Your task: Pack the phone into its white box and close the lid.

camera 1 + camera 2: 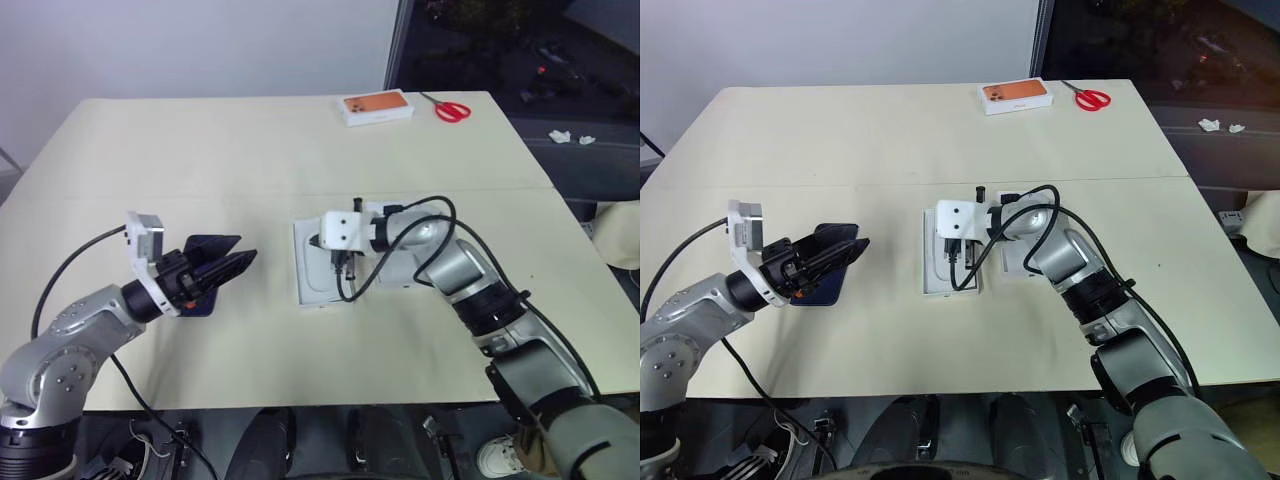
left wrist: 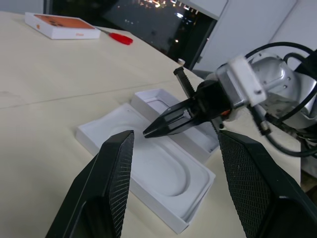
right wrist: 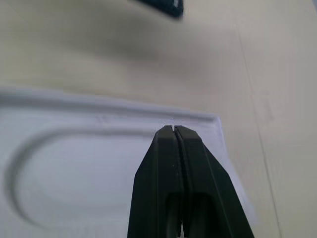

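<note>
Your right gripper (image 2: 151,133) is clenched on nothing, hovering over the shallow white cardboard box (image 2: 148,173), which lies open beside its white lid (image 2: 161,101). Your left gripper (image 1: 232,266) stands released and empty, above the slim dark navy-blue phone (image 1: 825,285) lying on the beige table (image 1: 250,140).

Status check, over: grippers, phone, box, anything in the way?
Left gripper jaws open, empty. Right gripper jaws shut, above the white box. Phone on table under left gripper. Nothing blocking.
</note>
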### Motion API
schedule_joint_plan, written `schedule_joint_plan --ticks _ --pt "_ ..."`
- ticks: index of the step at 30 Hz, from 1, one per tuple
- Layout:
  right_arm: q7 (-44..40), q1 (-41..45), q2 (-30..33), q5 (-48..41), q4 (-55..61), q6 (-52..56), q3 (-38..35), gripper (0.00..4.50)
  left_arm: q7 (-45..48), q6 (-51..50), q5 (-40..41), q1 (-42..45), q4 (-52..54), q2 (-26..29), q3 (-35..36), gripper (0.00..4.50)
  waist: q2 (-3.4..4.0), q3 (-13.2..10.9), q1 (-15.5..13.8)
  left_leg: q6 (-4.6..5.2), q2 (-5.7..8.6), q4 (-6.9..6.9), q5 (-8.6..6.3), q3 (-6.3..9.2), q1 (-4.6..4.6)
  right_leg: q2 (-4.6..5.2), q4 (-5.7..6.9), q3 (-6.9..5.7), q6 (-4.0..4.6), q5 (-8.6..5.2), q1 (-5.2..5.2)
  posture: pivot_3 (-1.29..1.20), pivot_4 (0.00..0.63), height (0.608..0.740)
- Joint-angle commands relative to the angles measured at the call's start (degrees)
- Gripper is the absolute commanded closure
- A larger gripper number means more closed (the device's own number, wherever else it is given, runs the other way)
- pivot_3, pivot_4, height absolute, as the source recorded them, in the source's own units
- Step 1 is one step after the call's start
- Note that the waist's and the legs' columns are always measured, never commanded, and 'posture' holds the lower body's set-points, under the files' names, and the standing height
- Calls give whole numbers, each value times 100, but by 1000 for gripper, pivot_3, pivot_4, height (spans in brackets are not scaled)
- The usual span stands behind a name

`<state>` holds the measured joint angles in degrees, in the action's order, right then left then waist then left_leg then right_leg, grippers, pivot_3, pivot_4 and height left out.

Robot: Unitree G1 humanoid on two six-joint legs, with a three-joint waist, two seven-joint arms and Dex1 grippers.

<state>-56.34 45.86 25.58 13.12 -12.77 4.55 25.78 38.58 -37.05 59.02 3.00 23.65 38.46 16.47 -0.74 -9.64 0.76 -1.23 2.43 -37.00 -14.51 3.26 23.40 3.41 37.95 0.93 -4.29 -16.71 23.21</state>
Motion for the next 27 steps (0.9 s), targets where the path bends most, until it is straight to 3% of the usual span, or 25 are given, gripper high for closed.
schedule_joint_plan --ticks 1,14,27 --pt "121 43 65 273 -146 -374 118 4440 -8 7 -72 65 219 -15 -15 1626 0 0 7 0 0 0 0 -1 0 0 0 1 0 0 0 0 150 740" --pt "155 -149 -74 639 -430 -698 332 4440 -32 21 -247 40 239 -66 -42 1626 0 0 17 -1 -2 0 0 0 -1 -3 2 1 0 0 1 0 150 740" --pt "-84 -33 21 228 -64 -417 -92 4440 12 46 -358 50 179 -94 -51 1626 0 0 14 -1 -2 1 0 1 0 -3 2 0 0 0 1 0 150 740"
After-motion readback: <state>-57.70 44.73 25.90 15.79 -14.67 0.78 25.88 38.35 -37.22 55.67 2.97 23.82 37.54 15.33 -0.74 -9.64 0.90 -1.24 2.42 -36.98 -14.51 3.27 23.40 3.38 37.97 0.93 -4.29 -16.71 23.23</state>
